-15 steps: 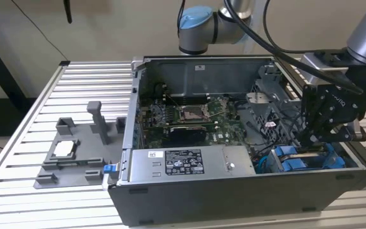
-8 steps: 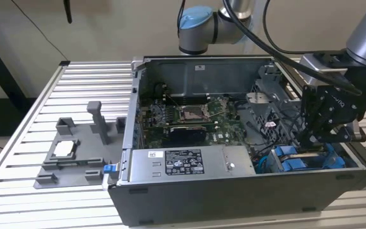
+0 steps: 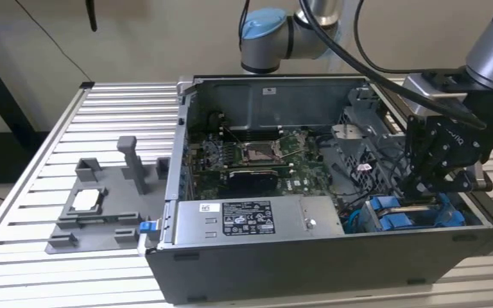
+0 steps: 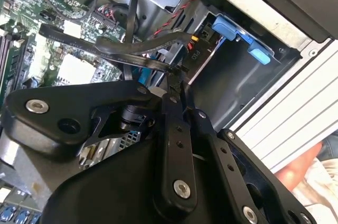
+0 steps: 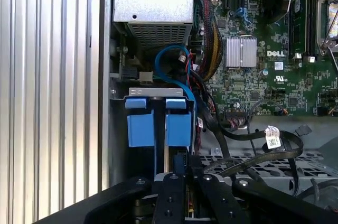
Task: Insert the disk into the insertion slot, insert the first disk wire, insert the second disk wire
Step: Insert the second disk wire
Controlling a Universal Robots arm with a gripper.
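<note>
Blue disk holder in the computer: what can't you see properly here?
1. First wrist view: the bright blue plastic carrier and grey metal insertion slot hide the disk's silver body.
2. Exterior view: the black gripper covers part of that carrier.
3. Second wrist view: the gripper hides where the black cables end.
</note>
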